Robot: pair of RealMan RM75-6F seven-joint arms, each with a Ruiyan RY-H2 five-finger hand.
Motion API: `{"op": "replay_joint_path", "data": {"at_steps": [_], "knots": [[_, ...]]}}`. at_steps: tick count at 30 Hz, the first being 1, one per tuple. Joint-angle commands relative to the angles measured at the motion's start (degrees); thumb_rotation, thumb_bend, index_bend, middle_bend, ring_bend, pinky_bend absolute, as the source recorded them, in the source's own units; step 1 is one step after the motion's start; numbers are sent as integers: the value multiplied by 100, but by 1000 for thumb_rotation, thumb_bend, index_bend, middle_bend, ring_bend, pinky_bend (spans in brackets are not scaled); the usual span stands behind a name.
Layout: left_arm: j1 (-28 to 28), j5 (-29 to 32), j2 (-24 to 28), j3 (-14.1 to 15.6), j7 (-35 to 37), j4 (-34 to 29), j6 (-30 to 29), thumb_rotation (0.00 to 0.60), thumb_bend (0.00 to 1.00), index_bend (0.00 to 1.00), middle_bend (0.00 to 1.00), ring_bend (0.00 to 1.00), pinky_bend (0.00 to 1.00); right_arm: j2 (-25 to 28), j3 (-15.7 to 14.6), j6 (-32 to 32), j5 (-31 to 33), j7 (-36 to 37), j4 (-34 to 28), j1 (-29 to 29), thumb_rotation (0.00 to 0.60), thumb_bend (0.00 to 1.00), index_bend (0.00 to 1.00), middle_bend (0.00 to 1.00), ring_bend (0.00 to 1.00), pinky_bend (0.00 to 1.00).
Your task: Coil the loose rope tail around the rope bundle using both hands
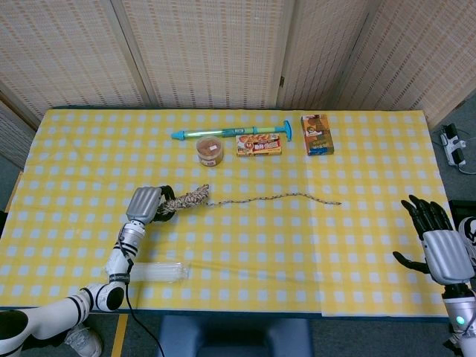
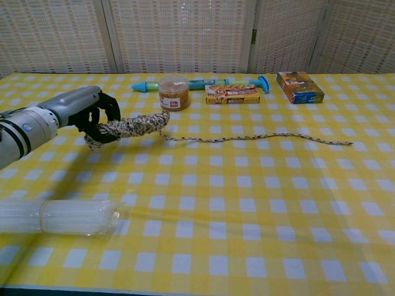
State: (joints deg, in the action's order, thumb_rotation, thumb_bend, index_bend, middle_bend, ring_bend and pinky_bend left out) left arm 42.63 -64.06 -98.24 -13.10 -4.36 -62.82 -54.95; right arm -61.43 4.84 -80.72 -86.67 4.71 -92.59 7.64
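My left hand (image 1: pixel 147 204) (image 2: pixel 86 110) grips the left end of the speckled rope bundle (image 1: pixel 190 198) (image 2: pixel 133 126), which is raised a little off the yellow checked table (image 1: pixel 238 245). The loose rope tail (image 1: pixel 275 197) (image 2: pixel 259 138) runs rightward from the bundle and lies flat on the cloth. My right hand (image 1: pixel 433 239) hovers at the table's right edge with its fingers spread, holding nothing, and is far from the tail's free end (image 1: pixel 338 202). The chest view does not show the right hand.
A clear plastic bottle (image 1: pixel 158 272) (image 2: pixel 58 216) lies on its side near the front left edge. At the back stand a brown jar (image 1: pixel 210 150), a blue-green pump tube (image 1: pixel 230 132), a snack box (image 1: pixel 259 144) and a second box (image 1: pixel 317 134).
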Motion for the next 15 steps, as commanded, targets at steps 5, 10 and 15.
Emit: {"op": "replay_joint_path", "data": {"at_steps": [5,10,15], "knots": [[-309,-760,669,344,514,-874,-334,600,758,705,721,691,740,-349,296,721,318,-477,67,613,600,207,193,99,60,0],[-345,-842,792,360,434,-1183,-388,600,755,704,721,691,739,-694,540,1622,763,-828,311,1280,600,211,273,136,79,0],[-365,-784,868,346,364,-1428,-338,600,755,704,721,690,739,-1250,818,2406,1333,-1113,804,1952,600,273,368,156,86,0]]}}
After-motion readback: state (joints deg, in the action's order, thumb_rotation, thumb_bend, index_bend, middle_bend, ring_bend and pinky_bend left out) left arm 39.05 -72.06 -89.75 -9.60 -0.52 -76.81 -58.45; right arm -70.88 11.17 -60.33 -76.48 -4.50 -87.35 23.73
